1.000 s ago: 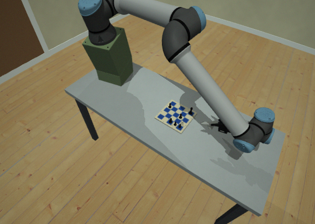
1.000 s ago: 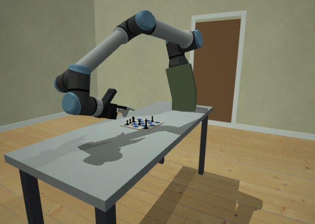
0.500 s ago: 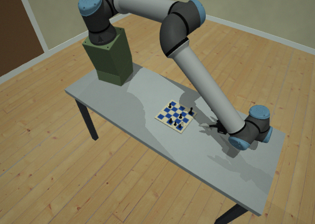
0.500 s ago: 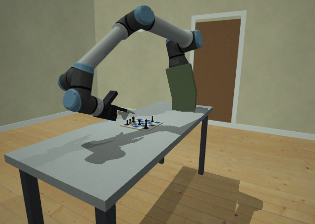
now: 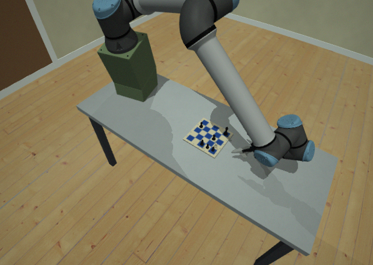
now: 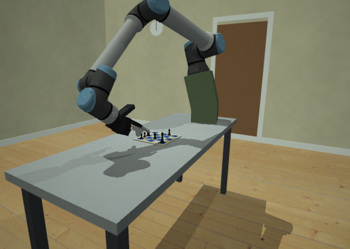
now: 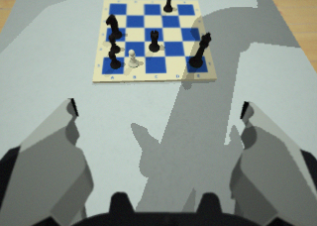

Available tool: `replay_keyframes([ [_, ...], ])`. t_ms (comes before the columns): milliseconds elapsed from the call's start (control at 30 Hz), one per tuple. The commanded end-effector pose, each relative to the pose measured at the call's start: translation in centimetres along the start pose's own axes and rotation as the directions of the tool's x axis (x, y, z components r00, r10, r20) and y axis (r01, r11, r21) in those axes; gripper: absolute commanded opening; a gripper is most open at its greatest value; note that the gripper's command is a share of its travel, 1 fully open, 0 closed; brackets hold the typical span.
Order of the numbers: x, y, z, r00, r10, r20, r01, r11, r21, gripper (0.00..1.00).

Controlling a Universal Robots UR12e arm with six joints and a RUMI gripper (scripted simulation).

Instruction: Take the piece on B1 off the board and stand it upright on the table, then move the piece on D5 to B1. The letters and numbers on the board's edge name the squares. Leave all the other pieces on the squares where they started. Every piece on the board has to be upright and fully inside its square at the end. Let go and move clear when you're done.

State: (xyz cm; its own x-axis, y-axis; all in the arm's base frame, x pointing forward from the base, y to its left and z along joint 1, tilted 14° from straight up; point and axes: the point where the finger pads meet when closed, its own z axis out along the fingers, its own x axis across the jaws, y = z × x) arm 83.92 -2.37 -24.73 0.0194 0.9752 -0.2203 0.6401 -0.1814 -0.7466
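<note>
The small blue and cream chessboard [image 7: 155, 40] lies on the grey table and also shows in the top view [image 5: 208, 136]. A white pawn [image 7: 132, 58] stands upright on B1, beside a black piece on A1 [image 7: 115, 61]. A black piece [image 7: 168, 0] stands upright on D5, at the far edge; it also shows in the top view [image 5: 201, 124]. My gripper [image 7: 159, 101] [image 5: 239, 150] is open and empty. It hovers low over the table just short of the board's row 1 edge, pointing at the board.
Other black pieces stand upright on A2 [image 7: 114, 49], A3 [image 7: 114, 27], C2 [image 7: 155, 40] and a tall one on E1 [image 7: 199, 52]. The green robot pedestal [image 5: 129, 69] stands at the table's far end. The arm's shadow falls across the table.
</note>
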Motion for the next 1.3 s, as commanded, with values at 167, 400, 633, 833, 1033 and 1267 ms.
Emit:
replay_keyframes([
  [167,-0.5,0.7,1.5,1.0,-0.009,-0.024,0.004,0.982,-0.189,1.0],
  [400,-1.2,0.1,2.6,0.999,-0.015,-0.031,0.004,0.938,-0.346,1.0],
  [633,-1.6,-0.9,3.2,0.999,-0.018,-0.03,0.003,0.896,-0.444,1.0],
  [833,-2.3,-2.7,3.7,1.0,-0.018,-0.024,0.001,0.833,-0.554,1.0],
  [1033,-2.9,-4.9,4.2,1.0,-0.014,-0.015,0.001,0.765,-0.644,1.0],
  [1267,-3.4,-7.3,4.5,1.0,-0.008,-0.004,0.002,0.702,-0.712,1.0],
])
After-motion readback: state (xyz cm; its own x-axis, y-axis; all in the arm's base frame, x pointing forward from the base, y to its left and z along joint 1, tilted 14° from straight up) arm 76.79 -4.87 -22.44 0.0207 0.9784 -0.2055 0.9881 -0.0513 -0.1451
